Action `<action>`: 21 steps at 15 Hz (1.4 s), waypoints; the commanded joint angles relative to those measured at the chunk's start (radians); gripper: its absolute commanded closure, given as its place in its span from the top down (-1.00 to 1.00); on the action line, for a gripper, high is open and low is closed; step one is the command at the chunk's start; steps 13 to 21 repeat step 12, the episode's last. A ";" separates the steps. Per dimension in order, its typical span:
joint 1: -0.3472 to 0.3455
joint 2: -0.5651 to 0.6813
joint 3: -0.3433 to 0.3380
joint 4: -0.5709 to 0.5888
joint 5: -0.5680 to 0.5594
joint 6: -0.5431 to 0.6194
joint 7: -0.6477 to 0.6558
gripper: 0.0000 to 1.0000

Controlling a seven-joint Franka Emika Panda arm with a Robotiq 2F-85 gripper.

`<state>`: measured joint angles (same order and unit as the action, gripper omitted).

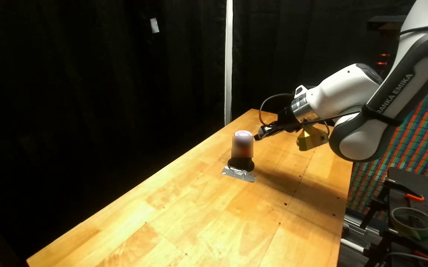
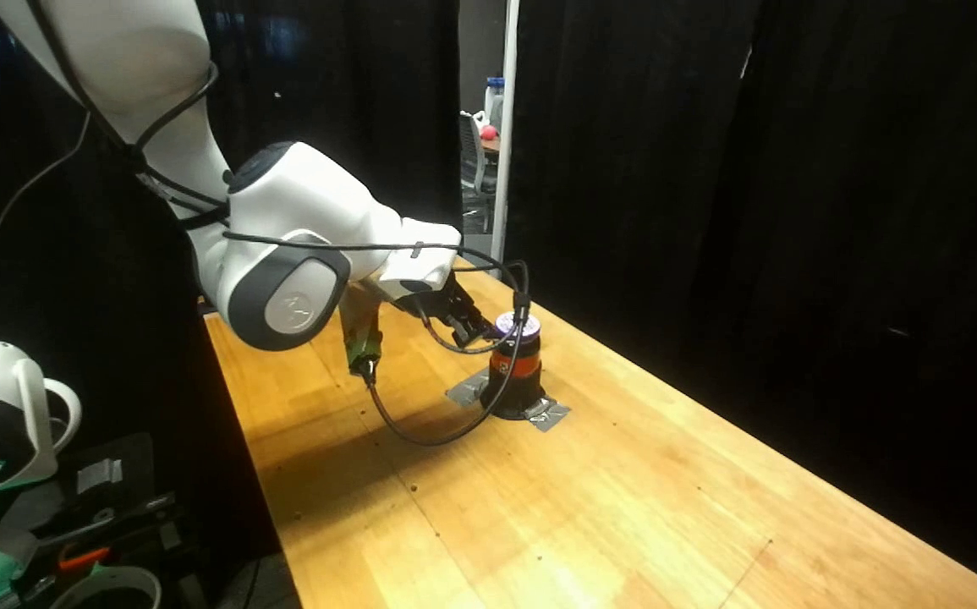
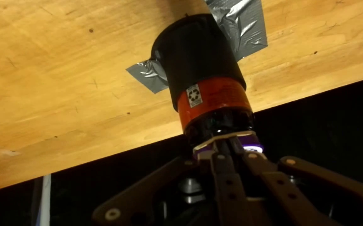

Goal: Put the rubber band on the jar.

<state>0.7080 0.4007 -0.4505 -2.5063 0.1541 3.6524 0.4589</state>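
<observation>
The jar [image 3: 214,95] stands upright on the wooden table. It has a black lower sleeve, an orange-red band of label, dark glass and a purple-rimmed lid with a white top. The jar also shows in both exterior views [image 1: 242,164] [image 2: 525,365]. A tan rubber band [image 3: 204,144] runs across the near side of the lid in the wrist view; its far side is hidden. My gripper [image 3: 227,146] is at the lid, its fingers close together with the rubber band at the tips. The gripper is also beside the lid in both exterior views [image 1: 257,136] [image 2: 485,332].
Silver tape [image 3: 245,29] sticks at the jar's base on the wooden table [image 1: 184,222]. Black cables [image 2: 454,440] hang from the arm and cross in front of the jar in an exterior view. Dark curtains [image 1: 88,92] stand past the table's edge.
</observation>
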 commanded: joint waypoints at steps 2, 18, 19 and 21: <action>-0.082 0.009 0.163 -0.023 0.184 0.176 -0.192 -0.86; -0.376 -0.053 0.509 -0.079 0.156 0.184 -0.290 -0.09; -0.376 -0.053 0.509 -0.079 0.156 0.184 -0.290 -0.09; -0.376 -0.053 0.509 -0.079 0.156 0.184 -0.290 -0.09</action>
